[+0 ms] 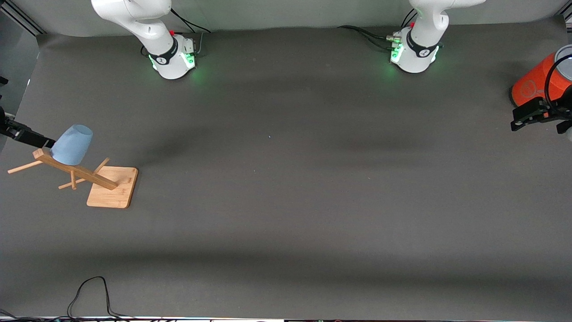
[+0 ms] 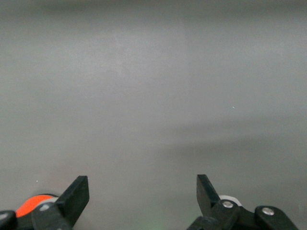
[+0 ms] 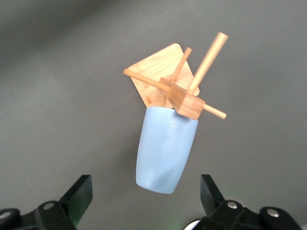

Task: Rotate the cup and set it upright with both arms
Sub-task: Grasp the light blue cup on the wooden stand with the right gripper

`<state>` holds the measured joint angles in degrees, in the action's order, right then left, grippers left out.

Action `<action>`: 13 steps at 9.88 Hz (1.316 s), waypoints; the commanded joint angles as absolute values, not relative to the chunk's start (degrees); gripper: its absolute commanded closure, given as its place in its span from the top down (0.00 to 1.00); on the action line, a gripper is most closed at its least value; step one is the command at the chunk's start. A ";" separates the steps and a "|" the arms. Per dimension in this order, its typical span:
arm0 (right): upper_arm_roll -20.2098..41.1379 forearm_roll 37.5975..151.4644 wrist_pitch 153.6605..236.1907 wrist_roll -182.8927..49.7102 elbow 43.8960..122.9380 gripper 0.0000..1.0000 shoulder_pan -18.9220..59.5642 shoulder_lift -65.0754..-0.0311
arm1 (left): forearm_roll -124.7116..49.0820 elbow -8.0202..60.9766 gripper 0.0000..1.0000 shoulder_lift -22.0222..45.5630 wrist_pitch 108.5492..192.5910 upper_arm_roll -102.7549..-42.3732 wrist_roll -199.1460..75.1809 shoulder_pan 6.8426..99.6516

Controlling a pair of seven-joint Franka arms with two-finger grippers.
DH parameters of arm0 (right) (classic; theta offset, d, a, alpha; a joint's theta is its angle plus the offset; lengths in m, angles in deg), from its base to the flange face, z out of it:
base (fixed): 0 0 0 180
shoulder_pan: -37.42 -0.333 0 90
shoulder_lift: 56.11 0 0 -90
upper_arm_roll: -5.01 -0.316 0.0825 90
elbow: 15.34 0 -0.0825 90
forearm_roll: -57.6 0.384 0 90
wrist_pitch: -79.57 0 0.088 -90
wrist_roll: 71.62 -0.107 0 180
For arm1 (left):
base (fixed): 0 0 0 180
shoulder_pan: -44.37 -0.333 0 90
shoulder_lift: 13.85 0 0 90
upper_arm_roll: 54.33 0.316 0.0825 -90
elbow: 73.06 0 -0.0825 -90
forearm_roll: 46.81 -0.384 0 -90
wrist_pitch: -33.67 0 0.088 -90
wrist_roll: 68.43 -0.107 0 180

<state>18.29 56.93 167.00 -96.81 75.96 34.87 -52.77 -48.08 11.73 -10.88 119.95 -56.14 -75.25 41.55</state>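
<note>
The pale blue cup point(image 1: 72, 145) hangs upside down, tilted, on a peg of a wooden rack point(image 1: 111, 188) at the right arm's end of the table. In the right wrist view the cup point(image 3: 165, 148) points its narrow base toward my right gripper point(image 3: 145, 201), which is open and empty, its fingers apart from the cup. In the front view the right gripper point(image 1: 31, 137) shows as a black bar beside the cup. My left gripper point(image 1: 540, 123) is open and empty at the left arm's end of the table, and it also shows in the left wrist view point(image 2: 142, 196).
A large orange cylinder with a grey top point(image 1: 538, 85) stands right by the left gripper. The rack's slanted post and pegs point(image 3: 184, 98) stick out around the cup's mouth. A black cable point(image 1: 89, 290) lies at the table's near edge.
</note>
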 commanded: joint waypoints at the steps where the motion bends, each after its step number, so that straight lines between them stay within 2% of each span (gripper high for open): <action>1: 18.81 58.65 167.37 -111.19 77.65 1.00 34.34 -54.08 | -47.77 11.84 1.00 -11.74 120.50 -56.26 -75.90 41.56; 5: 20.75 58.65 169.12 -117.67 78.87 1.00 34.26 -54.17 | -47.77 11.84 1.00 -11.83 120.51 -56.26 -75.90 41.47; 8: 21.01 58.74 178.41 -117.76 89.38 1.00 34.26 -58.37 | -47.69 11.84 1.00 -11.83 120.33 -56.35 -75.90 41.56; 13: 21.36 59.53 188.71 -118.03 101.09 1.00 34.26 -60.41 | -47.69 11.84 1.00 -11.83 120.24 -56.35 -75.82 41.47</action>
